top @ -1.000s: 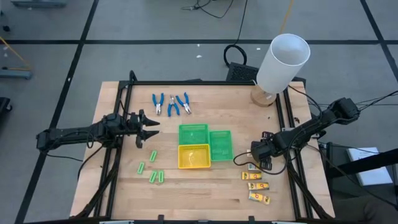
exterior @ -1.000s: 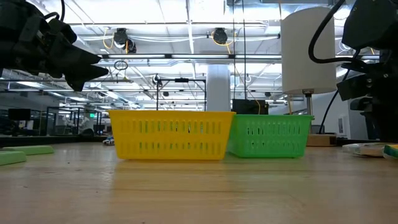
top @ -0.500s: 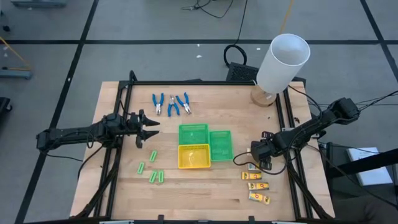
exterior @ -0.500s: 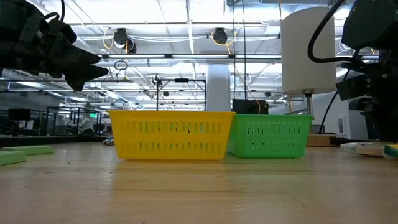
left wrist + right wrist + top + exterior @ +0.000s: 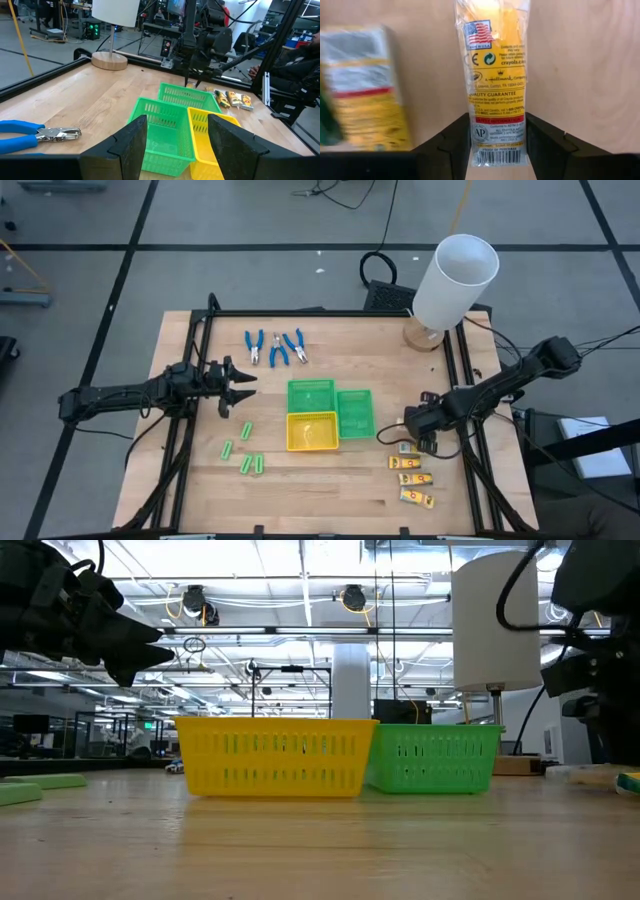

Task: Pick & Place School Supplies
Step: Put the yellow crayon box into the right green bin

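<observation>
Right gripper (image 5: 495, 145) clamps a yellow-orange packet (image 5: 496, 75) at the worktop's right; next, lift toward the trays. Left gripper (image 5: 243, 386) hovers open.

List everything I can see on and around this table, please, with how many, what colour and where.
Pliers: three, blue handles, far side of table.
Sticks: four, light green, near left.
Crayon packets: four lying near right, yellow-orange; another between the right gripper's fingers.
Trays: two green, one yellow, clustered mid-table.
Cylinder: one, white, on a wooden base, far right corner.
Table: one, light wood.
Left gripper: dark, open, raised over the table's left side.
Right gripper: dark, down at the packets, closed on one.
</observation>
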You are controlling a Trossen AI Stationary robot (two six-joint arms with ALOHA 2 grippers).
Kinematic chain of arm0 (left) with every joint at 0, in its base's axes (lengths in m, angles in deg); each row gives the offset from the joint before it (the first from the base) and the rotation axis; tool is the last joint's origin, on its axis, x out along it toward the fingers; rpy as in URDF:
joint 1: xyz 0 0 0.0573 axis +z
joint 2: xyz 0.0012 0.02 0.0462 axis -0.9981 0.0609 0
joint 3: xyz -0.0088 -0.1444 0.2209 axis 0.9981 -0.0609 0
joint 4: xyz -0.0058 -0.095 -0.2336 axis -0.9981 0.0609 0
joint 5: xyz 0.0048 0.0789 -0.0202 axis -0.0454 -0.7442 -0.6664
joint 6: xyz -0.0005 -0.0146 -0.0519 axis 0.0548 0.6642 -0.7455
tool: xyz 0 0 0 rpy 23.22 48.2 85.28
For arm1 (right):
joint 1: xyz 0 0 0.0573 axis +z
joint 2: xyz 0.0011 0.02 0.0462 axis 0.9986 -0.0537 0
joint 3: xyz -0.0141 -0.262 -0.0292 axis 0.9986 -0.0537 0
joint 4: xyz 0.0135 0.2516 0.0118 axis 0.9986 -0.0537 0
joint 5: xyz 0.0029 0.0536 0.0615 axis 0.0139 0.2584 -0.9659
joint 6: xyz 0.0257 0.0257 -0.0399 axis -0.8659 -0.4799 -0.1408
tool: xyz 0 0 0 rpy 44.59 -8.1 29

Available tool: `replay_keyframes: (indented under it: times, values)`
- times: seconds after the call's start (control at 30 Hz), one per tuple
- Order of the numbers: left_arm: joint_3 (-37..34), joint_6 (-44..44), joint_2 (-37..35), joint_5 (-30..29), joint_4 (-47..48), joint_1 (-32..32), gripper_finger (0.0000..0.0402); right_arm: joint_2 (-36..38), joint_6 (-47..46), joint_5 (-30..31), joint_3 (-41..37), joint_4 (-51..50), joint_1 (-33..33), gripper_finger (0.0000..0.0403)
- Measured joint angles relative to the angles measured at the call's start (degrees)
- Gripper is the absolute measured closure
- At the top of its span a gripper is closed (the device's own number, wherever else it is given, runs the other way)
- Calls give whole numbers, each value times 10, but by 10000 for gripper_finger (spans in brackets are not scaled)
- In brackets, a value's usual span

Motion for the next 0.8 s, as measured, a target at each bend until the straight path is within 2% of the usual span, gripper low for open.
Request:
replay_keyframes:
  times: [0.5, 0.8]
  values:
    - [0, 0, 0, 0, 0, 0, 188, 98, 0, 2, 1, -4, 0, 243]
    - [0, 0, 0, 0, 0, 0, 188, 123, 8, 2, 2, 37, 0, 243]
